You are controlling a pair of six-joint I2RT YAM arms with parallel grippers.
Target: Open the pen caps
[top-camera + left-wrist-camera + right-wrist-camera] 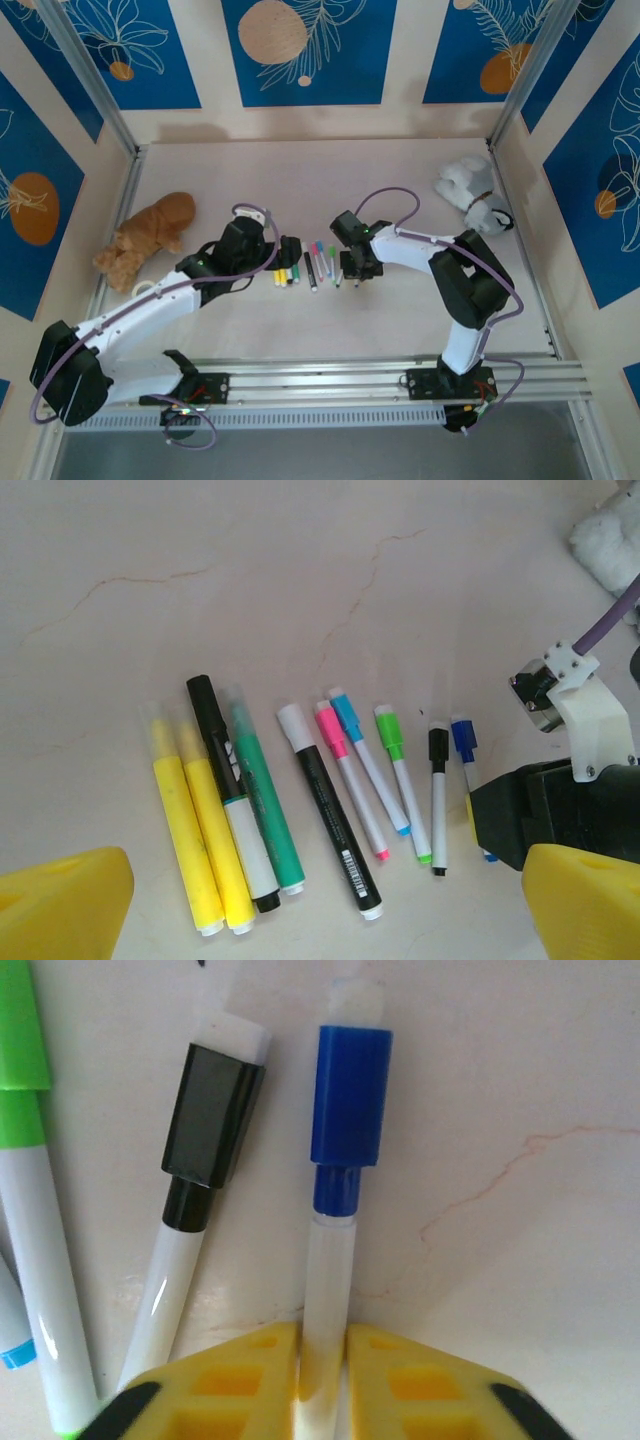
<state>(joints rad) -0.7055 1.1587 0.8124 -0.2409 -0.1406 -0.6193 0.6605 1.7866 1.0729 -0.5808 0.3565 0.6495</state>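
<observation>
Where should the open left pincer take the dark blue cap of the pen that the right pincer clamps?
Grip the dark blue cap itself, across its two long flat sides, coming from above. It is a blocky sleeve, wider than the white barrel, and lies flat. The right pincer clamps that barrel below it. The black-capped pen lies close on one side, so the left pincer probably needs a careful entry there.

The pen caps [389, 732] are pink, light blue, green, black and dark blue; pen bodies [438, 805] white; right pincer [322, 1340] yellow; bench [300, 580] cream, brown-veined.
</observation>
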